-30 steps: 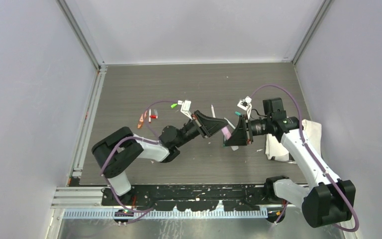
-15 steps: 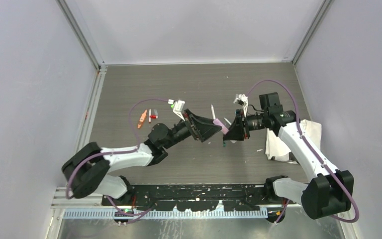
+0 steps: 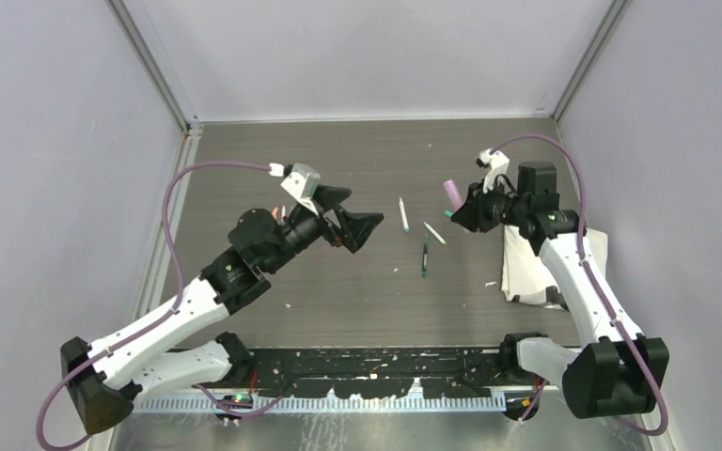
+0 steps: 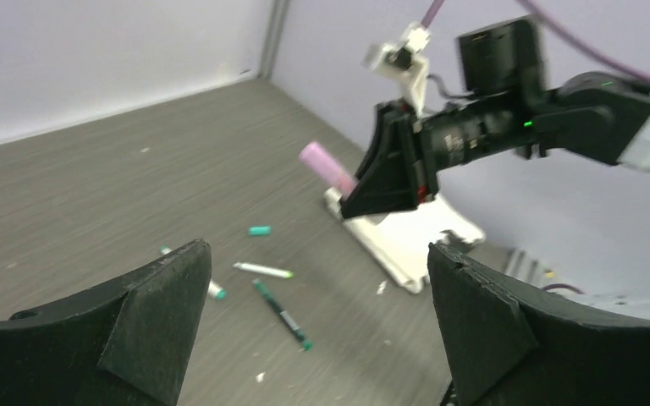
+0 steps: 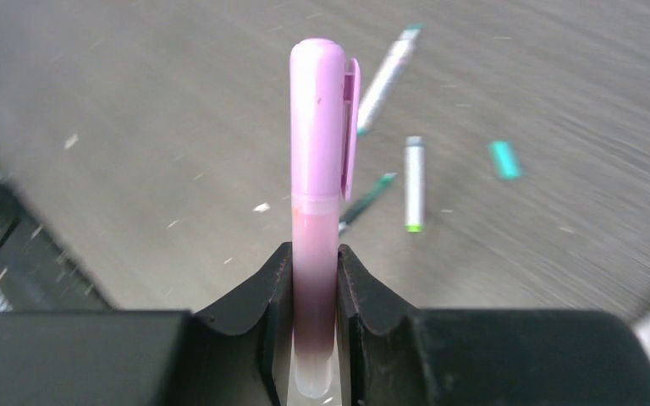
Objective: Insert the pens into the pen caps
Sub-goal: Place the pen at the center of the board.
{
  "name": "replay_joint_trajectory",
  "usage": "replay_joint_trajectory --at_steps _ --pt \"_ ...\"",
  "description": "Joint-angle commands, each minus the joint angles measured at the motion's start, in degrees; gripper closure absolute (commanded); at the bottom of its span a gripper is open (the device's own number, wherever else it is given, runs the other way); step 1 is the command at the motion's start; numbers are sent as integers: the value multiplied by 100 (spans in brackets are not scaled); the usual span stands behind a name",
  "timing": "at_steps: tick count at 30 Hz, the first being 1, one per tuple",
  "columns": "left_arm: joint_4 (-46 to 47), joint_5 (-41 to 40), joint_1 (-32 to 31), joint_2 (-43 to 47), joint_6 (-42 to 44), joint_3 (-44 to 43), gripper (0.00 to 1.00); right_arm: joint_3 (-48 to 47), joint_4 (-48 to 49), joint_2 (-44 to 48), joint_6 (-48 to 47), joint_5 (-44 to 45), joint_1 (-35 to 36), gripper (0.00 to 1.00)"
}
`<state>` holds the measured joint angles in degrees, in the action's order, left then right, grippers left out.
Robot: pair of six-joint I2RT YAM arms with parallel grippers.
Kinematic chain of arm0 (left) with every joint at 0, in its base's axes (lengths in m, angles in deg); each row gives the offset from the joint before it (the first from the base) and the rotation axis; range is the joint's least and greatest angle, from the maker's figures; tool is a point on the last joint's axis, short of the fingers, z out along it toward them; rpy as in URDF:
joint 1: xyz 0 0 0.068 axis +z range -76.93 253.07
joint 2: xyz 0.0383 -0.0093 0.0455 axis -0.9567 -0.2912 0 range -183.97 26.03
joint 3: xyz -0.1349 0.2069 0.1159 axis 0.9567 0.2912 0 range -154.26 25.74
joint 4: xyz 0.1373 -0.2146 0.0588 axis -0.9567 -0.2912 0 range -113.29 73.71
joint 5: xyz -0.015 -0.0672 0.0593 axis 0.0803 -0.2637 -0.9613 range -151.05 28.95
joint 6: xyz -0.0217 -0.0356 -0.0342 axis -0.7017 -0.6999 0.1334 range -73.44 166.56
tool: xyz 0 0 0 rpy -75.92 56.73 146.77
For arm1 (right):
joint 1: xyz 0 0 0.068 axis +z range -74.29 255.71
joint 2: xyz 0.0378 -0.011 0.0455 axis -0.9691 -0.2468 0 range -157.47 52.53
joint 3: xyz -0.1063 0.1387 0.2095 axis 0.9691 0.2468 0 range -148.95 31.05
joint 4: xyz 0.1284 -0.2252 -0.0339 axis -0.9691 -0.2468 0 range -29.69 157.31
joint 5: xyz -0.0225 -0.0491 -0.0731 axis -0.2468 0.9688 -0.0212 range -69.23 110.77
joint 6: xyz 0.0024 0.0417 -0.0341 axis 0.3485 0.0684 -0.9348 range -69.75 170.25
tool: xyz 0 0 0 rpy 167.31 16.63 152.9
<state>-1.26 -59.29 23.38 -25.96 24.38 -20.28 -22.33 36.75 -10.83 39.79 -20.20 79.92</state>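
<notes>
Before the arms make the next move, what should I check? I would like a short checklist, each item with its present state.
1. Pink cap seated on pink pen: ok, no gap shows.
2. Right pincer shut on the pink pen: ok.
3. Left pincer open and empty: ok.
4. The two pincers apart from each other: ok.
5. Dark green pen lying free on the table: ok.
6. Teal cap fits that pen: cannot tell.

Left arm stretched diagonally toward centre, left end effector [image 3: 355, 218] with jaws spread wide, right arm bent at the elbow, right end effector [image 3: 463, 209] pointing left, clamped on a pink pen [image 5: 315, 169]
</notes>
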Motion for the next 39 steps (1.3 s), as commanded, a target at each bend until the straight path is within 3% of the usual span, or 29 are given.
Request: replay_joint_trajectory --at_steps 1,4,6,8,15,24,31,35,39 --pt "-1709 -537 89 -397 887 -463 0 -101 965 -287 871 2215 -120 99" --pt "-2226 -338 107 -598 1076 -943 0 -410 1046 -836 835 2670 -130 99" --pt "-2961 -205 102 -721 1734 -1515 0 -636 1132 -1358 715 2886 -131 99" --pt "-3379 -682 -1 -788 2168 -1791 0 -901 1202 -1894 588 3190 -152 98" --pt "-2626 -1258 -185 -186 3085 -558 0 -2063 987 -3592 497 3329 -610 97" --pt "-2357 -1132 -190 128 3330 -297 0 -2600 744 -4891 605 3322 -952 92" --pt "-2224 -1157 -190 316 3483 -162 0 -2867 582 -5240 591 3421 -957 77" --pt "-2167 -1223 -190 354 3583 -94 0 -2929 450 -5194 522 3233 -986 60" --pt "-2109 -1327 -190 392 3677 -34 0 -2936 325 -4924 519 2906 -1132 50"
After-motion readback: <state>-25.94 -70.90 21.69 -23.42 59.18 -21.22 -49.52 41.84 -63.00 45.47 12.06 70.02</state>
